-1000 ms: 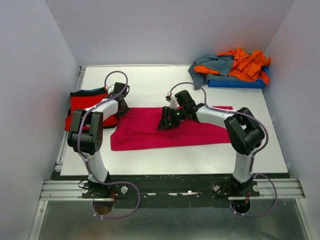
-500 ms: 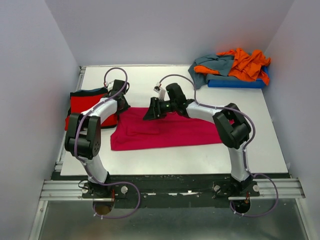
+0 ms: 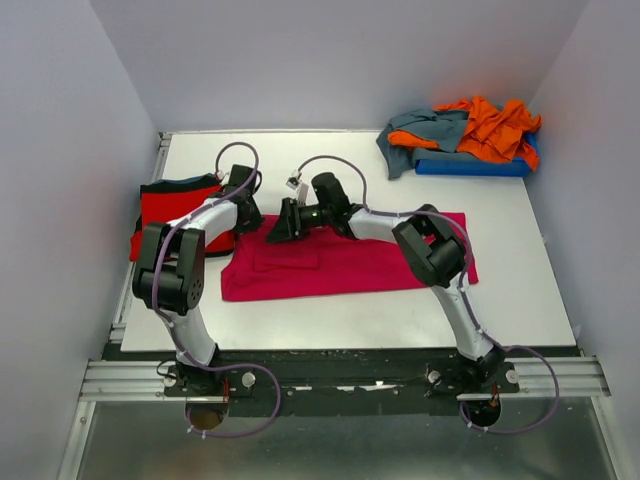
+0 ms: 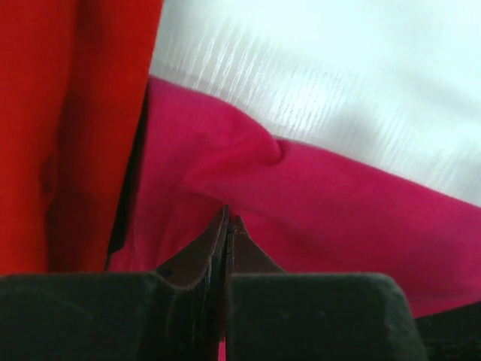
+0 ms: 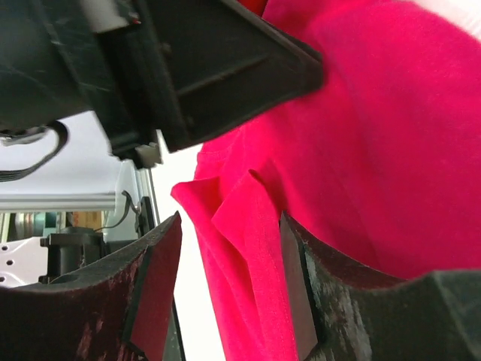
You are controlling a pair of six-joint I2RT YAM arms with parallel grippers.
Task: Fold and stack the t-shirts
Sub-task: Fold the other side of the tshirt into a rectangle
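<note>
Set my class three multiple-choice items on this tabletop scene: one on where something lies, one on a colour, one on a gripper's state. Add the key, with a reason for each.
1. Where does the orange t-shirt lie?
A. On the blue tray at the far right corner of the table
B. At the left edge
C. Between the arm bases

2. What colour is the folded t-shirt at the left edge?
A. Orange
B. Grey-teal
C. Red

3. How do the jaws of the right gripper stand?
A. Shut on nothing
B. Open, with a fold of the magenta t-shirt between them
C. Shut on the tray

Key:
1 A: the top view shows it heaped on the tray in that corner.
2 C: it is bright red with a dark trim.
3 B: the right wrist view shows the two pads apart with cloth between them.
</note>
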